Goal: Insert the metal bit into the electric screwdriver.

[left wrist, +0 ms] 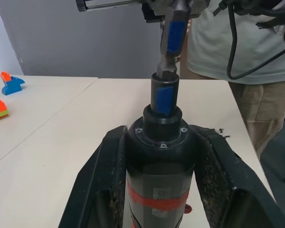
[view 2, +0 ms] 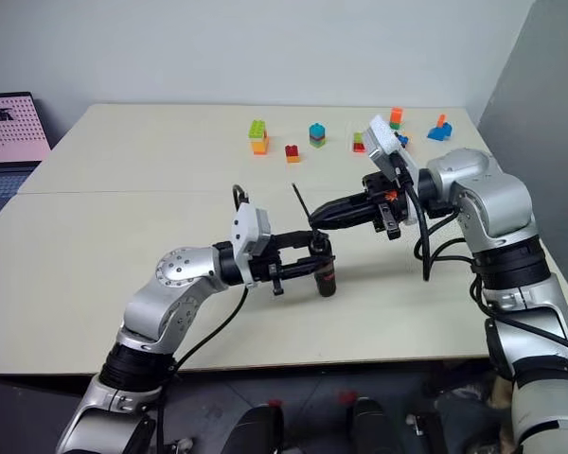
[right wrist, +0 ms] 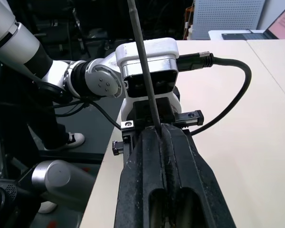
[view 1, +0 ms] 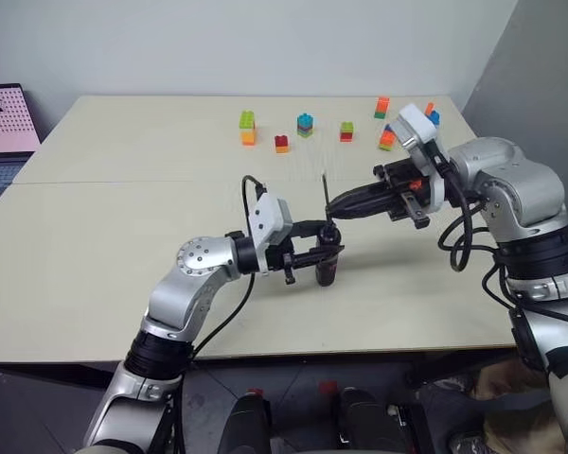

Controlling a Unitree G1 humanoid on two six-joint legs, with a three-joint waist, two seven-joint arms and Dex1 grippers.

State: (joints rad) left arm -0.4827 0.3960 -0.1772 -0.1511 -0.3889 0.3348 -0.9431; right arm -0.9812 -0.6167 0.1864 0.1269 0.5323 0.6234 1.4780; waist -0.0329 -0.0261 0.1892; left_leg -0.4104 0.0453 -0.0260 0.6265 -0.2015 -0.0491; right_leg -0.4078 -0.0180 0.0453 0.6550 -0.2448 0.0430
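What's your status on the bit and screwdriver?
Left hand shut on electric screwdriver, upright. Right hand shut on metal bit, above it. Not inserted.

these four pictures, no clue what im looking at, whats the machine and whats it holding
It is a two-armed humanoid robot at a pale table. Two pictures come from cameras in its head, looking down over its arms; the other two come from a camera on each wrist, looking along that gripper's two black fingers.

The left gripper is shut on a black electric screwdriver with a red band, held upright. The right gripper is shut on a thin metal bit, just above the screwdriver. The job is to fit the bit into the screwdriver.

Coloured toy blocks stand along the far edge, and a laptop sits at the far left. A person stands near the right arm.
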